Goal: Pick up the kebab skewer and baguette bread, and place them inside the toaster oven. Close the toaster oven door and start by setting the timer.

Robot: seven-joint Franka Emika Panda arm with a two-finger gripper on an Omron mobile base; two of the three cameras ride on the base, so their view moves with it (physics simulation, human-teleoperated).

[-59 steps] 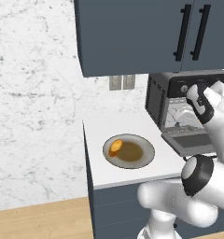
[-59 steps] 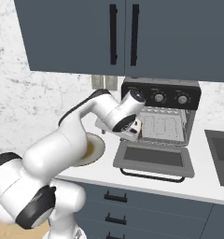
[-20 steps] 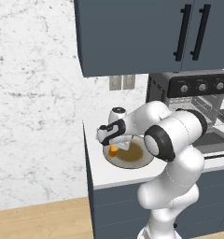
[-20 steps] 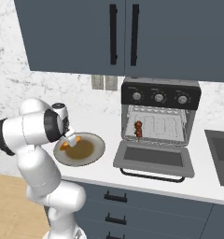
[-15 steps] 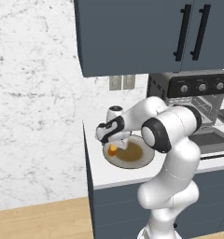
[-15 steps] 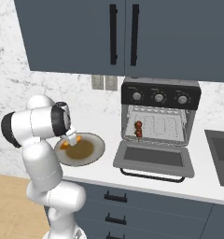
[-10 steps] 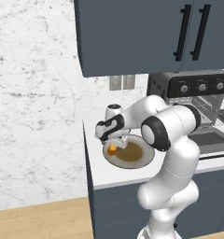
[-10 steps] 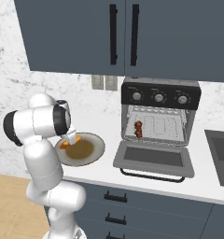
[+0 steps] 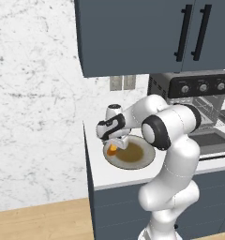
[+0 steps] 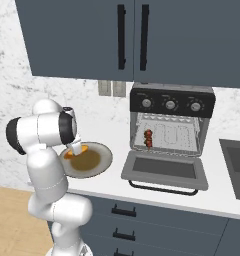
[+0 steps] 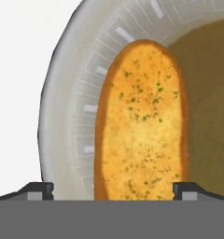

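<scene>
We have the gripper low over the grey plate on the counter, with the jaws spread wide and holding nothing. The baguette bread lies on the plate's rim side, lengthwise between the two fingertips (its near end runs under the bottom of the hand view, so we cannot tell whether the tips touch it). The kebab skewer already sits on the rack inside the toaster oven, and the toaster oven door hangs open, folded down. So we judge the skewer half done and the bread pickup in hand. Next we would need to settle a little lower, straddle the loaf across its narrow width and close on it gently, then carry it right to the open oven.
</scene>
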